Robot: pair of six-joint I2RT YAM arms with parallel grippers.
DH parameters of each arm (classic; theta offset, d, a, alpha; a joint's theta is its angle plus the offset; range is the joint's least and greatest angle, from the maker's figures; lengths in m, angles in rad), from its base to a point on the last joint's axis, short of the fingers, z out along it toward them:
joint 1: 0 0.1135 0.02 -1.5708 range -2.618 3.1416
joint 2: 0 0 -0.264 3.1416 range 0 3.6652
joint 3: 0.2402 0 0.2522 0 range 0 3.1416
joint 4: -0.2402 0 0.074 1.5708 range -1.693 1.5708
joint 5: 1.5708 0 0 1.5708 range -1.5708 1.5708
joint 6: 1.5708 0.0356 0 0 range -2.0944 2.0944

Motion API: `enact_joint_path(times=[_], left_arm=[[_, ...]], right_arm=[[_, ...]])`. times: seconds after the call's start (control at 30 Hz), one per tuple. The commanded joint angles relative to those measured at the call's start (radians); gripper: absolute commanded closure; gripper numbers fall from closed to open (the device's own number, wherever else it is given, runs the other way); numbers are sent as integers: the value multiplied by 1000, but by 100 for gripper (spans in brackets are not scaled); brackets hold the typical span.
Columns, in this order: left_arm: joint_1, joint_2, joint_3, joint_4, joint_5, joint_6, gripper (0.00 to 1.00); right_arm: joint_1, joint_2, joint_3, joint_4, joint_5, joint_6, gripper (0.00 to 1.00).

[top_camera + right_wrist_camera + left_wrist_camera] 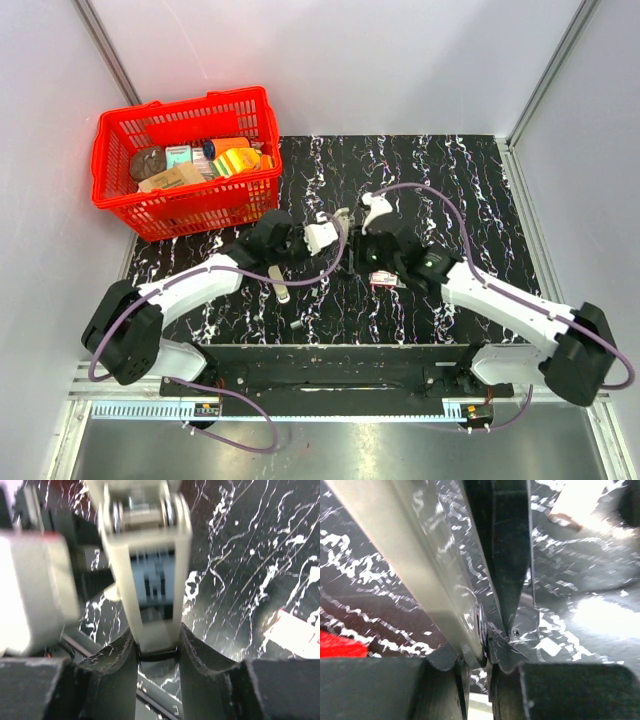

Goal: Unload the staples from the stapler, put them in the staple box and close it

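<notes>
The cream-white stapler (pixel 343 222) is held above the black marble table between my two grippers, hinged open. In the left wrist view its cream arm (pixel 420 565) slants up to the left and its dark metal rail (pixel 507 555) runs straight up, joined at the hinge. My left gripper (pixel 333 238) (pixel 480 662) is shut on the stapler's hinge end. My right gripper (pixel 364 240) (pixel 157 650) is shut on the end of the cream arm (pixel 150 580), whose grey inner channel faces the camera. No loose staples show.
A red basket (pixel 118 195) of groceries stands at the back left. A small red-and-white flat box (pixel 383 278) (pixel 295 637) lies on the table under the right arm. A cream stick (pixel 281 287) and a small pale piece (pixel 297 324) lie near the left arm.
</notes>
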Motion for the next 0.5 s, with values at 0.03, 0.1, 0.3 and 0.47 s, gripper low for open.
enact_joint_path(times=[0.03, 0.1, 0.3, 0.47], left_arm=[[-32, -11, 84, -152, 240, -95, 96], [-32, -10, 97, -161, 254, -107, 94], [-29, -19, 161, -241, 244, -138, 87], [-1, -22, 205, -317, 195, -120, 58]], right_arm=[[-13, 127, 180, 168, 231, 38, 100], [-18, 166, 215, 168, 263, 27, 100], [-112, 264, 342, 96, 237, -8, 100], [-217, 358, 454, 1, 191, -62, 100]])
